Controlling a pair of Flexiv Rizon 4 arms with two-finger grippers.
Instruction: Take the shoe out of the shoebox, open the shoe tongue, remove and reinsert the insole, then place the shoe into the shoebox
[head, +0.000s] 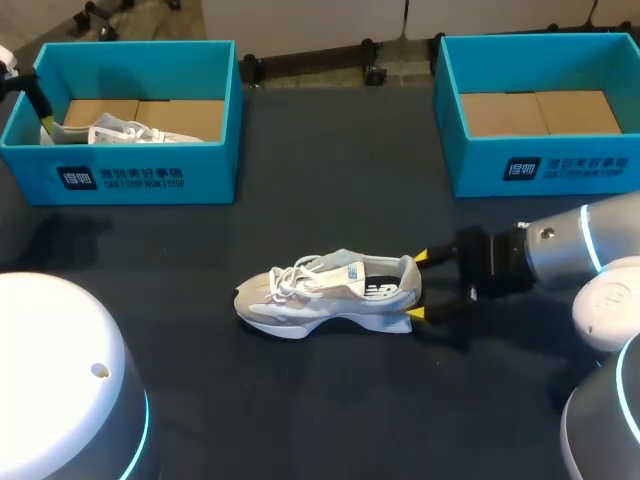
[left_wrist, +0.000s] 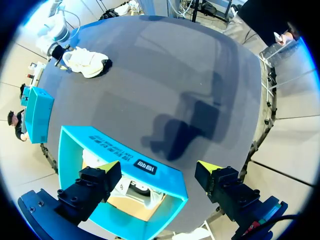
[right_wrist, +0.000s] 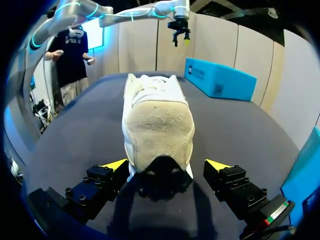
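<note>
A grey-and-white sneaker (head: 330, 290) lies on its sole in the middle of the dark table, toe to the left. My right gripper (head: 419, 285) is open at its heel, one yellow tip on each side. In the right wrist view the heel (right_wrist: 157, 125) sits between the fingers with gaps on both sides. The left teal shoebox (head: 120, 165) holds a second white shoe (head: 130, 132). High above that box (left_wrist: 100, 145) my left gripper (left_wrist: 157, 167) hangs open and holds nothing. The right teal shoebox (head: 540, 160) shows only its cardboard floor.
The two boxes stand at the table's back corners, with bare dark tabletop between them and around the sneaker. White rounded arm housings (head: 60, 390) fill the front left and front right corners (head: 610, 400) of the head view.
</note>
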